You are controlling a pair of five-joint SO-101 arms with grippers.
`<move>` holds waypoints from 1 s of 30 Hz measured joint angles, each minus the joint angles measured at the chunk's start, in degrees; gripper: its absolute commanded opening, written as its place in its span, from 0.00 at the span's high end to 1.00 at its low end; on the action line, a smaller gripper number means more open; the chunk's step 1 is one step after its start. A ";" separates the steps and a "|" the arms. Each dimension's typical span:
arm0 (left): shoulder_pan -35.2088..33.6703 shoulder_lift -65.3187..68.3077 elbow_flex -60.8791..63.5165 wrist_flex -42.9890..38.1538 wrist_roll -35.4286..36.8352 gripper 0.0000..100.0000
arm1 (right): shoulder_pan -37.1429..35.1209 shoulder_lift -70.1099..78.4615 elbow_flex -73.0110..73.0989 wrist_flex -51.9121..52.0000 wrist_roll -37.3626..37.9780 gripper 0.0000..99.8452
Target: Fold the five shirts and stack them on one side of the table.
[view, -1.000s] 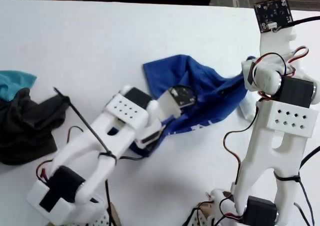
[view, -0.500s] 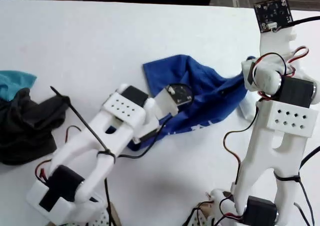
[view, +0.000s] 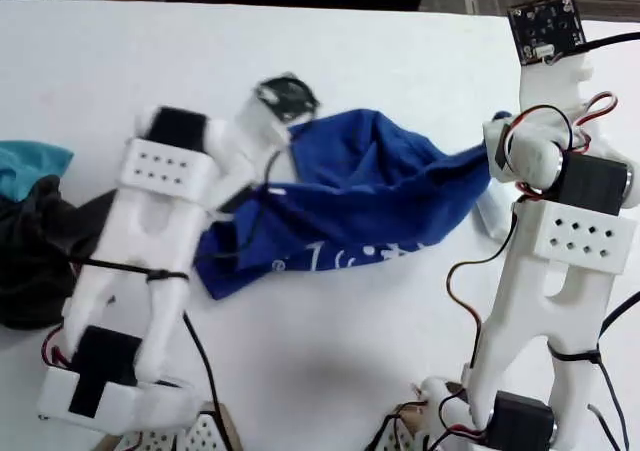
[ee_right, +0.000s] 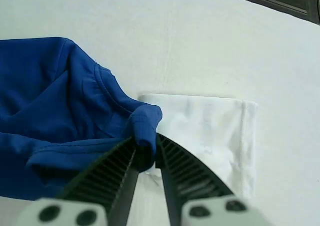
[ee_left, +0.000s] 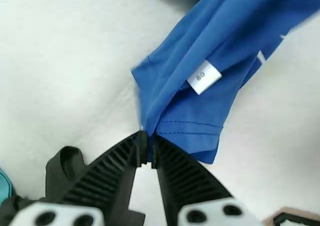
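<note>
I see the blue shirt (view: 380, 196) stretched across the middle of the table (view: 130, 51). In the high view it runs from about 10 o'clock to 3 o'clock, rumpled and unfolded, with a loose flap trailing off toward 8 o'clock.

The left gripper (ee_left: 148, 145) has its jaws pressed together on the shirt's edge close to a stitched hem, with the cloth pinched right at the tips. A small white label (ee_left: 202, 76) shows on the fabric just beyond them. In the high view my left arm (view: 150, 221) stands at 9 o'clock of the shirt, with its wrist over the shirt's 10 o'clock corner.

The right gripper (ee_right: 146, 151) is clamped tight too, with a bunched fold of blue cloth caught between its tips. My right arm (view: 560, 261) stands at 3 o'clock of the shirt, where the cloth draws in to a narrow point.

Under that end a white shirt (ee_right: 210, 131) lies flat on the table, touching the blue one and partly covered by it. In the high view a bit of it peeks out beside the right arm.

At the table's 9 o'clock edge a black shirt (view: 45, 256) sits in a crumpled heap. A teal shirt (view: 25, 166) touches it at its 12 o'clock. My left arm stands between that heap and the blue shirt. I cannot tell whether anything else lies beneath the heap.
</note>
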 measured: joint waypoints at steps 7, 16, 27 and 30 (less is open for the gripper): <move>5.80 0.00 11.52 -3.60 0.70 0.95 | -1.49 0.00 0.18 -0.97 0.00 0.98; 10.90 0.09 11.43 -4.92 2.90 0.77 | -2.02 0.00 0.18 -1.32 0.00 0.98; 11.43 0.09 9.85 -4.22 4.13 0.77 | -2.02 0.00 0.18 -1.32 0.00 0.98; 11.08 0.09 14.86 -8.00 4.13 0.77 | -2.02 0.00 0.18 -1.32 0.00 0.98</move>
